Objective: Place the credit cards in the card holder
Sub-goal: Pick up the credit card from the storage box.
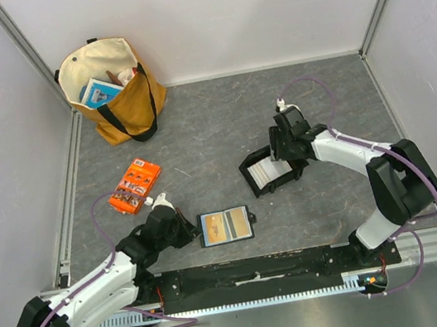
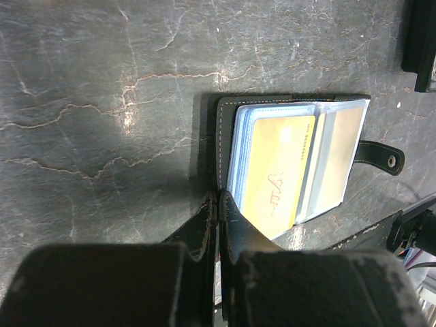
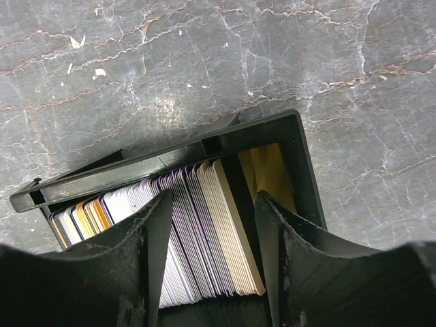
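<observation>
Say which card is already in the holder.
The yellow-gold card, inside a clear sleeve of the card holder; the other cards stand packed in the black tray.

The left arm (image 1: 97, 289) lies low and stretched from its base toward the middle of the desk, wrist tipped well downward. Its end effector (image 2: 218, 228) has both fingers (image 2: 201, 231) pressed almost together, pinching the near edge of the card holder (image 2: 225, 136). The right arm (image 1: 351, 154) is folded at the elbow and reaches back inward, wrist tipped downward. Its end effector (image 3: 212, 266) is spread wide, fingers (image 3: 153, 252) well apart and pointing down.
</observation>
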